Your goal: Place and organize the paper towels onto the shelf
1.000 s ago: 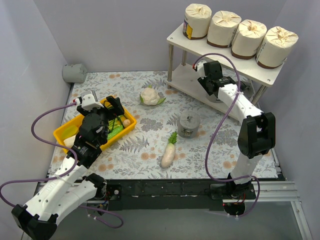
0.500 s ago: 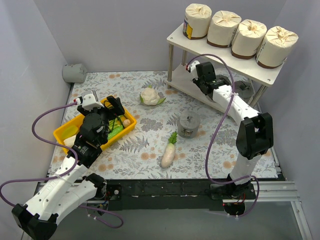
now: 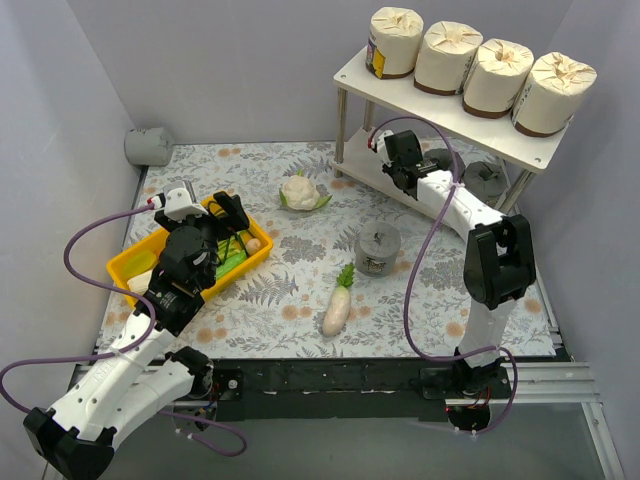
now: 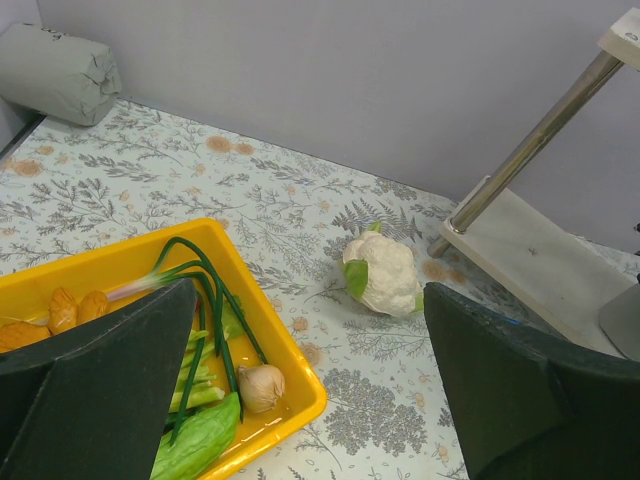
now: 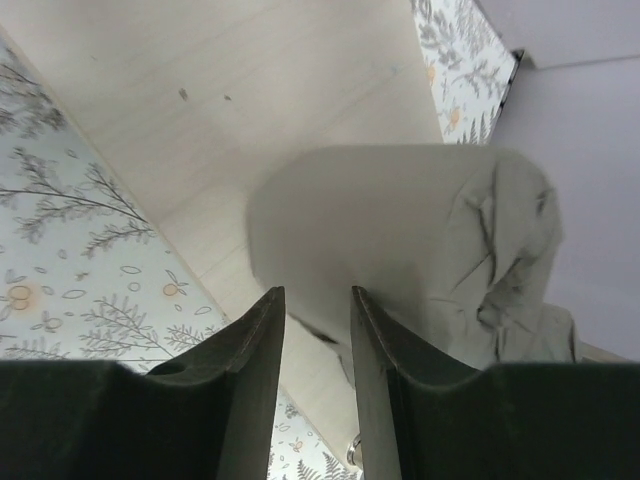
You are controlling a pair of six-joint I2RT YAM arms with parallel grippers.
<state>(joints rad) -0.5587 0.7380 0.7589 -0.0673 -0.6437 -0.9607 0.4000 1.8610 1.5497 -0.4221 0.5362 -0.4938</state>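
Squaring the grey roll (image 5: 400, 240) standing upright on the lower board of the shelf (image 5: 180, 90) probably wants slow, level nudges from the right tool (image 5: 313, 292), jaws narrowly parted and empty close before it, while the left tool (image 4: 308, 288) hangs spread above the yellow tray (image 4: 303, 368).

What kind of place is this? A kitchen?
Probably a robot practice booth, not a kitchen: plain walls box in a flowery tabletop, two robot arms are bolted to its edge, and a little shelf holds paper towels.

No readable text, roll label (image 3: 377, 57) seemingly printed, too small
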